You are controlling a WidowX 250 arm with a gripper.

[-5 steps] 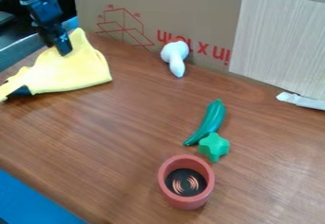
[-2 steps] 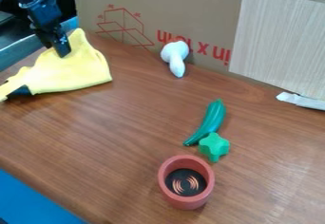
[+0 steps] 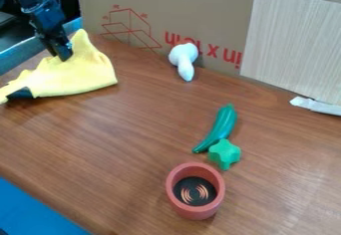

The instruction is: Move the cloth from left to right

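Note:
The gripper (image 3: 59,52) is at the upper left, pointing down with its tip against the upper part of the yellow cloth (image 3: 77,74). The cloth lies crumpled on the left of the table, its top rising to a peak just right of the gripper and a narrow end trailing to the left edge. Where the gripper meets the cloth, its grip is hard to make out. A dark object (image 3: 21,94) pokes out from under the cloth's lower left edge.
A white mushroom-like toy (image 3: 184,60) lies near the cardboard wall (image 3: 206,10) at the back. Right of centre are a long green vegetable toy (image 3: 222,124) and a small green piece (image 3: 224,154), with a red cup (image 3: 174,199) in front. The wooden table (image 3: 120,149) extends between them.
The gripper has shifted slightly left and down against the cloth. Near it, the cloth's upper edge has moved a little; the other objects have stayed put.

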